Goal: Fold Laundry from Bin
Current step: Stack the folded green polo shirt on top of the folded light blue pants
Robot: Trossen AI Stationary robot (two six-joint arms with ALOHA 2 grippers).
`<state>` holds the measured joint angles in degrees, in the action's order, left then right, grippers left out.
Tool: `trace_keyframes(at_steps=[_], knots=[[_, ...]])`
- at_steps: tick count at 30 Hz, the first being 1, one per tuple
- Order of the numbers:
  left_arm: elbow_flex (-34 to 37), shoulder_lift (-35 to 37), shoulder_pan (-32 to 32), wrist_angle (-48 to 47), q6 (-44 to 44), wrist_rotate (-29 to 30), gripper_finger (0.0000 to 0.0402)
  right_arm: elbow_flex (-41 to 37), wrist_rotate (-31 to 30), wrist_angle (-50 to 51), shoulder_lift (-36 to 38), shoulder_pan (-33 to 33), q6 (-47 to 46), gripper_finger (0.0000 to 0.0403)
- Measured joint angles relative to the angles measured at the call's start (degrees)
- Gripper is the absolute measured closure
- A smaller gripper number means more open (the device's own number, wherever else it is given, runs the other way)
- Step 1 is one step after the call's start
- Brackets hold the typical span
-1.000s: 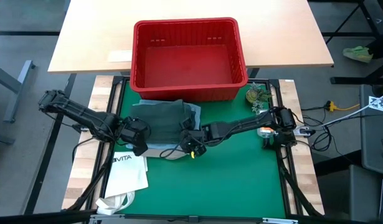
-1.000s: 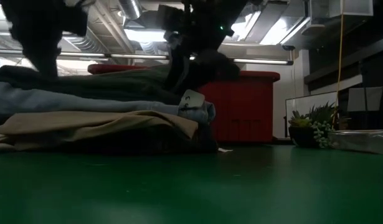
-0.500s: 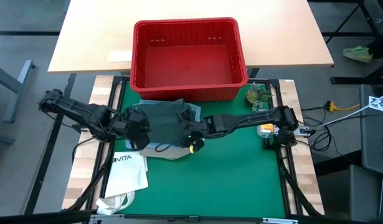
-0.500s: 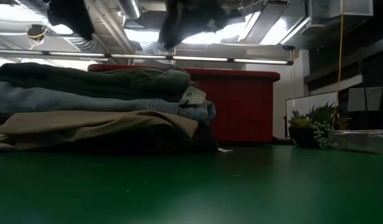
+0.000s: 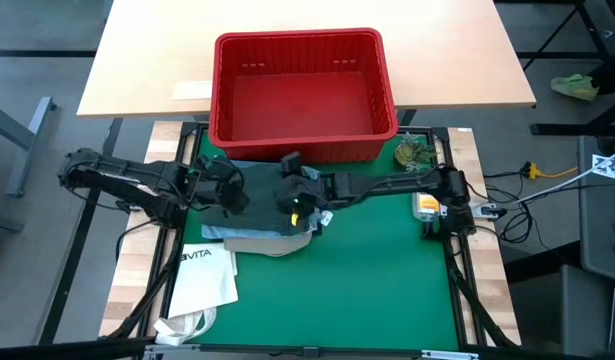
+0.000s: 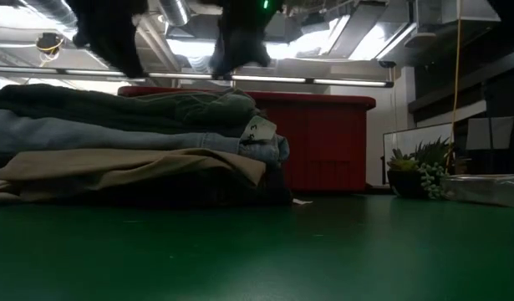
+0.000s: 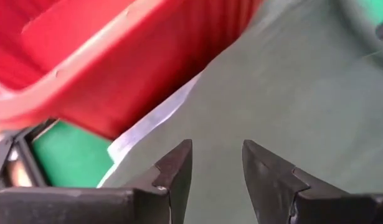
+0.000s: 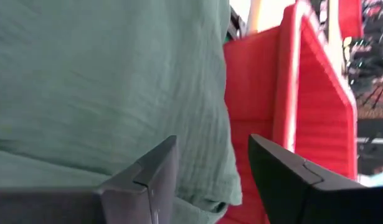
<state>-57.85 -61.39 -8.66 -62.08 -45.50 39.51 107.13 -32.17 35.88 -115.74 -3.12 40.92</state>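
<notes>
We see the red bin [image 5: 299, 90] holding nothing, with the folded laundry [image 5: 262, 205] stacked just in front of it. Our left gripper [image 7: 216, 163] and right gripper [image 8: 213, 155] hover above the stack, fingers parted, gripping nothing.

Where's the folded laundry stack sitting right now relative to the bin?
In the high view the laundry stack lies on the green mat just in front of the red bin, left of centre, with the white tote bag beside its near left corner.

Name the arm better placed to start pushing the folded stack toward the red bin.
Probably either: the left gripper and right gripper both hover open over the dark green garment topping the stack, beside the red bin. Use both together.
</notes>
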Motion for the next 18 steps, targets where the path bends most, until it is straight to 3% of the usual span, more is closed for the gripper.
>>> trace_keyframes(at_steps=[8,13,18], knots=[[9.0,0.0,9.0,0.4,-0.4,-2.0,0.0266,0.0,0.4,0.9,-6.6,-5.5,-1.9,0.0210],[14.9,0.0,13.3,1.2,-0.7,-7.7,0.0266,0.2,4.2,3.2,-10.0,-7.5,-2.4,0.0210],[19.9,0.1,15.0,4.6,-0.8,-9.8,0.0266,0.4,6.8,4.1,-12.0,-7.8,-3.6,0.0210]])
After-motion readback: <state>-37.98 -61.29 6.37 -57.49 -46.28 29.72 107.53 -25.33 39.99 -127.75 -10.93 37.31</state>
